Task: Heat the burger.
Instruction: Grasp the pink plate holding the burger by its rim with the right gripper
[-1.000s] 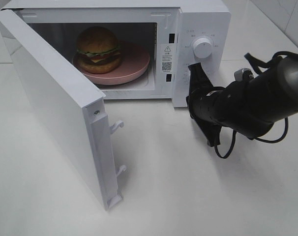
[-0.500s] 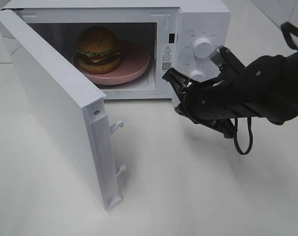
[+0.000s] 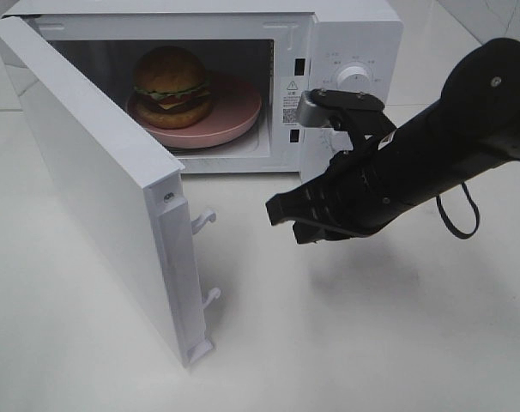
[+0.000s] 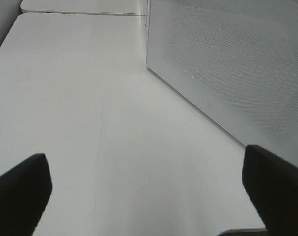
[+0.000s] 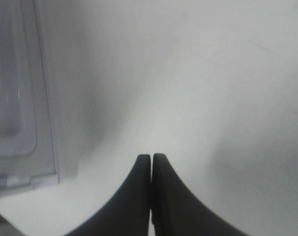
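One golden-bunned burger (image 3: 172,81) sits on a round pink plate (image 3: 243,107) inside the open white microwave (image 3: 354,34), before which the black right hand (image 3: 275,210) hovers clenched, empty.

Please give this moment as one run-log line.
burger: on plate in microwave | door: open | right claw: shut, empty | left claw: open, empty

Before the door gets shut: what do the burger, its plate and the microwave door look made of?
The burger: likely a plastic replica; bun evenly glossy, layers crisp. The plate: pink, matte, probably plastic or melamine; no glaze shine. The microwave door: smooth white, painted metal or plastic; cannot tell which.
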